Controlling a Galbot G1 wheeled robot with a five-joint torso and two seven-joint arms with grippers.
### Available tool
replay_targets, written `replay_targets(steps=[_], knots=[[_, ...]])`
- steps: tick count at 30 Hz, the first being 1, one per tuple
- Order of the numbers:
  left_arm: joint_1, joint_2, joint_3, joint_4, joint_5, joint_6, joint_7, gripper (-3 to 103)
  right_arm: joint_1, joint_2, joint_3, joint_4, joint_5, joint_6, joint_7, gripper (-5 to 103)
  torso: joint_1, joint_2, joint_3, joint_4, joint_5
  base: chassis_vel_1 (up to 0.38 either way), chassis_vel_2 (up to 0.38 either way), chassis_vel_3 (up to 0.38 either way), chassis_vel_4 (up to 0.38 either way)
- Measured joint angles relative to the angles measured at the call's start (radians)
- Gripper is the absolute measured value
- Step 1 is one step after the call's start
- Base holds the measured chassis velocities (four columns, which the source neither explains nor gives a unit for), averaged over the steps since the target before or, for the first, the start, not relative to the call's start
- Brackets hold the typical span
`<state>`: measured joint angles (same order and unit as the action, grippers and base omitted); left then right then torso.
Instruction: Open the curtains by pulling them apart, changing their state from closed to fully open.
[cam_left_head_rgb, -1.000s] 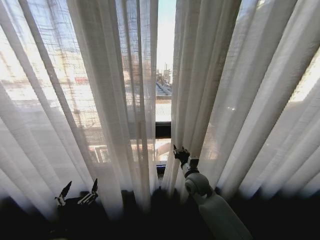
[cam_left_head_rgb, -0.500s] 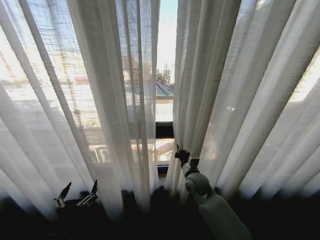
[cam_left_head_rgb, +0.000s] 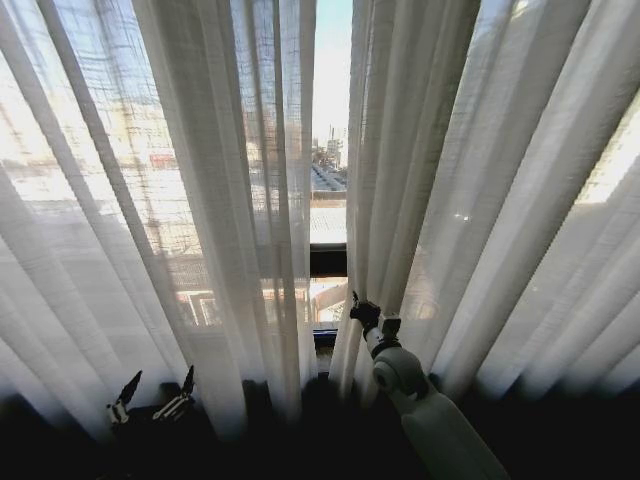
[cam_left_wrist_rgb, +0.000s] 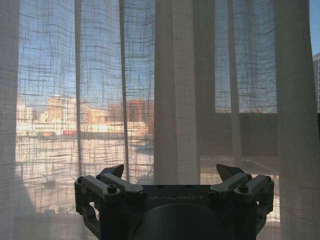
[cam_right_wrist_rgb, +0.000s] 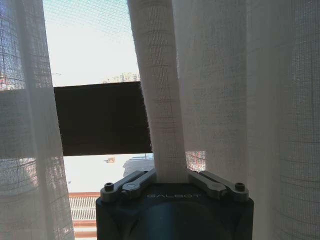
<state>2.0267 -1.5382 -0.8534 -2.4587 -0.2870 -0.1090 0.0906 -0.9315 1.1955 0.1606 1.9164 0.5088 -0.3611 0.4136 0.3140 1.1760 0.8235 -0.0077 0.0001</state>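
The curtains hang as two sheer white pleated panels, the left panel (cam_left_head_rgb: 200, 200) and the right panel (cam_left_head_rgb: 450, 200), with a narrow gap of bare window between them. My right gripper (cam_left_head_rgb: 363, 311) is at the inner edge of the right panel, low down. In the right wrist view it (cam_right_wrist_rgb: 171, 173) is shut on a pleat (cam_right_wrist_rgb: 157, 100) of that panel. My left gripper (cam_left_head_rgb: 152, 394) sits low in front of the left panel, open with nothing between its fingers. The left wrist view shows it (cam_left_wrist_rgb: 170, 172) facing the fabric (cam_left_wrist_rgb: 175, 100), apart from it.
A dark horizontal window frame bar (cam_left_head_rgb: 326, 261) crosses the gap, with city buildings outside beyond it. The floor area below the curtains is in deep shadow.
The right gripper closed on the right panel's edge and shifted it slightly right, widening the gap a little. The left gripper sank slightly.
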Motion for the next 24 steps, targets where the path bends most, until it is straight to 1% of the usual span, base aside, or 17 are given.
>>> replay_targets(steps=[4, 11, 19, 24], knots=[[0.014, -0.001, -0.004, 0.0, 0.0, -0.016, 0.007, 100, -0.004, 0.004, 0.01, -0.008, -0.001, 0.001, 0.0, 0, 0.0, 0.0, 0.0, 0.0001, -0.0001, -0.073, -0.105, 0.092, 0.104], [0.017, -0.011, -0.002, 0.0, 0.001, -0.024, 0.018, 100, -0.001, 0.005, 0.024, -0.01, -0.001, 0.002, 0.0, 0, 0.0, 0.0, 0.0, 0.0001, 0.0002, -0.173, -0.232, 0.148, 0.215], [0.017, -0.016, 0.0, -0.002, 0.007, -0.029, 0.02, 100, -0.005, 0.003, 0.049, -0.011, -0.001, 0.003, -0.002, 0, 0.0, 0.0, 0.0, -0.0001, 0.0003, -0.283, -0.303, 0.271, 0.321], [0.024, -0.02, 0.001, 0.0, 0.01, -0.047, 0.021, 100, -0.009, 0.003, 0.064, -0.012, -0.001, 0.004, -0.002, 0, 0.0, 0.0, 0.0, 0.0, -0.0001, -0.334, -0.342, 0.346, 0.364]])
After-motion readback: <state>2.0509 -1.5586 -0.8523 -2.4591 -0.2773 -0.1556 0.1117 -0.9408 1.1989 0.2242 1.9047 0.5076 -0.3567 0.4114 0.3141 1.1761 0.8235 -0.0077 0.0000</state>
